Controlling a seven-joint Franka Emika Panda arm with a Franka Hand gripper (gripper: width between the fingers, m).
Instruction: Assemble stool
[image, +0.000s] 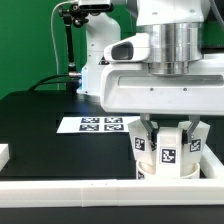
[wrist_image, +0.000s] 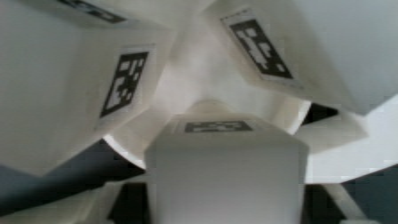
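The stool's white round seat (image: 165, 172) sits in the table's front corner at the exterior view's right, pressed against the white rails. Three blocky tagged legs stand up from it, roughly upright and close together. My gripper (image: 168, 128) hangs directly over them and is shut on the middle leg (image: 167, 152). In the wrist view that held leg (wrist_image: 226, 165) fills the space between the dark fingers (wrist_image: 125, 195), its tag facing the camera. The other two legs (wrist_image: 116, 80) (wrist_image: 285, 50) lean in on either side beyond it. The legs hide the joints with the seat.
The marker board (image: 100, 125) lies flat mid-table, behind the stool towards the exterior view's left. A long white rail (image: 80, 190) edges the table's front and another bounds the right side. A white block (image: 4, 154) sits at the left edge. A camera stand (image: 70, 40) rises behind.
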